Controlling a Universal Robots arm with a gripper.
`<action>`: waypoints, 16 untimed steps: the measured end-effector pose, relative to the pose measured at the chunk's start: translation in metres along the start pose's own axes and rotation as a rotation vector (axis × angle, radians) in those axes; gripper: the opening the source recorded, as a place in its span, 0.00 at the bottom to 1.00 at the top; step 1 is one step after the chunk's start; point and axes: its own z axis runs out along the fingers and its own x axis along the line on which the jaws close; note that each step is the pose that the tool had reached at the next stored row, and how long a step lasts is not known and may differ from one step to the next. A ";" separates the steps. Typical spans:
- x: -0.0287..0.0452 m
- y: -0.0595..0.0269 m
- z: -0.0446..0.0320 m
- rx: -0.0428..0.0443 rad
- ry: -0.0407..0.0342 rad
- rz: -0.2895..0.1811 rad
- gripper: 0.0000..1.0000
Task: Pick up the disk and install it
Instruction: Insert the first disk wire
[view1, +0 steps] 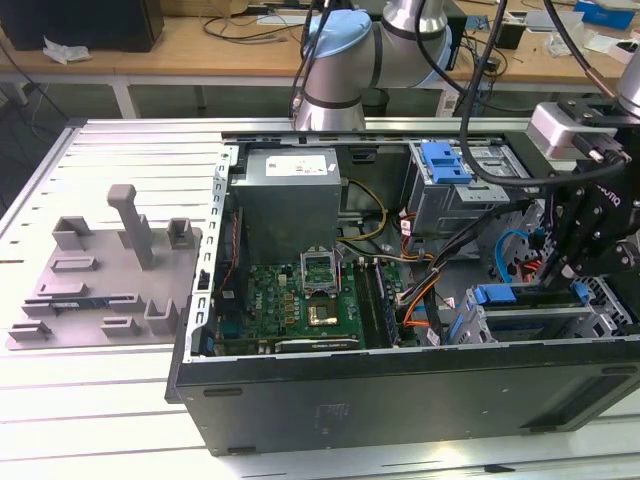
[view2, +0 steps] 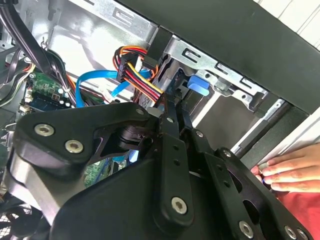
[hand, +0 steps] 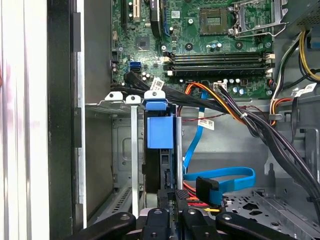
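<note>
On the tabletop, the case's cage already holds the disk, nearly home; whether the pincer clamps it, I cannot tell.

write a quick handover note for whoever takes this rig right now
Pincer: low inside the open computer case, right at the disk's end; its grip cannot be judged.
Disk: on edge in a slot of the drive cage, blue tab end toward the motherboard.
Done: the disk is off the table and in the cage.
Left: full seating is not confirmed.
Caution: a person's hand is close to the case's outer side.
</note>
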 end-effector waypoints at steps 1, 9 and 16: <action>0.0001 0.0000 0.0004 0.0000 -0.0008 0.000 0.16; 0.0027 0.0000 -0.0001 -0.0002 -0.0030 0.000 0.24; 0.0058 0.0004 -0.0182 -0.0001 -0.0036 0.000 0.24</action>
